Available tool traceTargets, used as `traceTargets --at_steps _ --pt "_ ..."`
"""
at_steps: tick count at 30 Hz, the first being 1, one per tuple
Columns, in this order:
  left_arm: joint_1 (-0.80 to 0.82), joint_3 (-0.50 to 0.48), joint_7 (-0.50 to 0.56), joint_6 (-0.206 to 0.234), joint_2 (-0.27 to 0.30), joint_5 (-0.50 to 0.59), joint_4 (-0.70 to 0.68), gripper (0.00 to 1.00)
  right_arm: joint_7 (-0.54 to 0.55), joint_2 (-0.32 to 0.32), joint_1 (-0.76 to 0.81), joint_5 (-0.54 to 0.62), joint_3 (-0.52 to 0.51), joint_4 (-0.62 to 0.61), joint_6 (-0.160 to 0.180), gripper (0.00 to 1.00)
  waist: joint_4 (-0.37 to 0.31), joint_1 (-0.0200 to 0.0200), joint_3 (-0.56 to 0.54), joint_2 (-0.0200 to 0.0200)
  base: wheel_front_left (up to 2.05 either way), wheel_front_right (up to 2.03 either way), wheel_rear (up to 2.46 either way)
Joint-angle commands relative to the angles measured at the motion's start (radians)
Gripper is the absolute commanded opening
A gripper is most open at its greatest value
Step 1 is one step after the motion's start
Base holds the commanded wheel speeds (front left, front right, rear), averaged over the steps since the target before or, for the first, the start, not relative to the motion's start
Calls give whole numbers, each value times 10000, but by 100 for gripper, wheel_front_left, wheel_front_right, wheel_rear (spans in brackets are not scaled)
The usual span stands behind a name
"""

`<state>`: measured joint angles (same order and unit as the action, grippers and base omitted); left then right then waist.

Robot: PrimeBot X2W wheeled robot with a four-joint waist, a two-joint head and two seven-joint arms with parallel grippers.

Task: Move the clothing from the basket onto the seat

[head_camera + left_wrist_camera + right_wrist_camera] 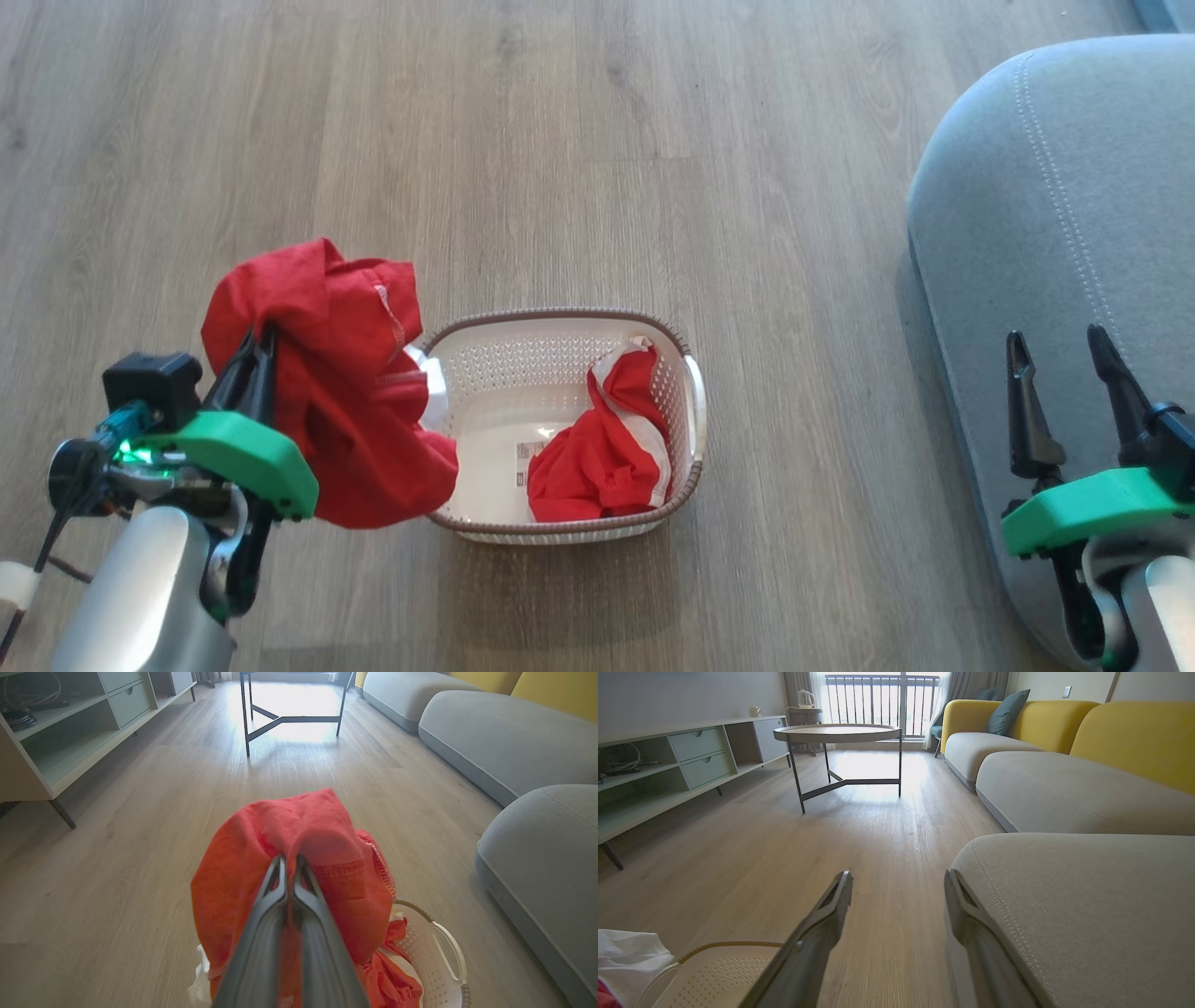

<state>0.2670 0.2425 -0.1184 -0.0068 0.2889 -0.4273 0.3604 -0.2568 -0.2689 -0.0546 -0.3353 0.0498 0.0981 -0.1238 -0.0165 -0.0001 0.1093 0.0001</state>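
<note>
The left gripper (260, 353) pinches a soft red cloth garment (345, 420). The big grey cushion seat (1055, 215) lies far to its right, beside the open, empty right gripper (1056, 338).

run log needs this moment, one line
left fingers: shut on red fabric garment; cream perforated basket: red-white garment inside; right fingers: open by grey fabric seat

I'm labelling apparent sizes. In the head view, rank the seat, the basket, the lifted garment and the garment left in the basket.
1. seat, cut off at the frame's edge.
2. basket and lifted garment in the left pincer: alike, garment nearer the camera, so tied.
3. garment in the basket.
</note>
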Motion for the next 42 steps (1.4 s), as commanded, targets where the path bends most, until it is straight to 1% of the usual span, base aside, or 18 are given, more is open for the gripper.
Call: traceTargets --at_steps 1,9,12,15,17,20,26,27,28,30,31,34,38,42 --pt "310 -436 -5 99 436 -74 -408 0 -49 -340 -12 -11 153 -256 -69 100 -40 1 -36 -1 0 0 0" --pt "235 -380 77 166 498 -111 -632 0 -49 -407 -28 14 206 -210 -69 100 -138 1 -106 -1 0 0 0" --pt "249 -319 101 170 486 -113 -735 0 -49 -497 -146 77 420 -254 -69 100 -153 1 -147 -1 0 0 0" --pt "306 -220 133 147 475 -89 -888 0 -49 -557 -393 101 865 -350 -69 100 -166 1 -196 -1 0 0 0" --pt "374 -118 175 122 439 -63 -1028 0 -49 -607 -632 99 1405 -406 -69 100 -169 1 -230 -1 0 0 0" --pt "505 117 268 75 336 15 -1307 0 -49 -705 -1085 48 2509 -416 -69 100 -154 1 -276 -1 0 0 0" --pt "789 833 548 -125 -63 183 -1865 0 -49 -734 -2272 -272 4571 -244 -69 100 -52 1 -355 -1 0 0 0" --pt "847 969 599 -171 -131 220 -1937 0 -49 -731 -2468 -341 4893 -210 -69 100 -27 1 -354 -1 0 0 0" --pt "957 1257 683 -292 -250 304 -2033 0 -49 -734 -2854 -505 5488 -134 -69 100 18 1 -354 -1 0 0 0" --pt "1054 1571 736 -438 -345 408 -2089 0 -49 -773 -3236 -672 6068 -56 -69 100 57 1 -361 -1 0 0 0" --pt "1054 1571 736 -438 -345 408 -2089 0 -49 -773 -3236 -672 6068 -56 -69 100 57 1 -361 -1 0 0 0" --pt "1149 2060 760 -643 -479 560 -2185 0 -49 -870 -3730 -931 6852 49 -69 100 113 1 -372 -1 0 0 0" --pt "1181 2639 747 -808 -628 742 -2298 0 -49 -1052 -4284 -1236 7714 177 -69 100 183 1 -403 -1 0 0 0" --pt "1132 3139 803 -923 -753 801 -2391 0 -49 -1131 -4628 -1516 8096 272 -69 100 238 1 -423 -1 0 0 0"
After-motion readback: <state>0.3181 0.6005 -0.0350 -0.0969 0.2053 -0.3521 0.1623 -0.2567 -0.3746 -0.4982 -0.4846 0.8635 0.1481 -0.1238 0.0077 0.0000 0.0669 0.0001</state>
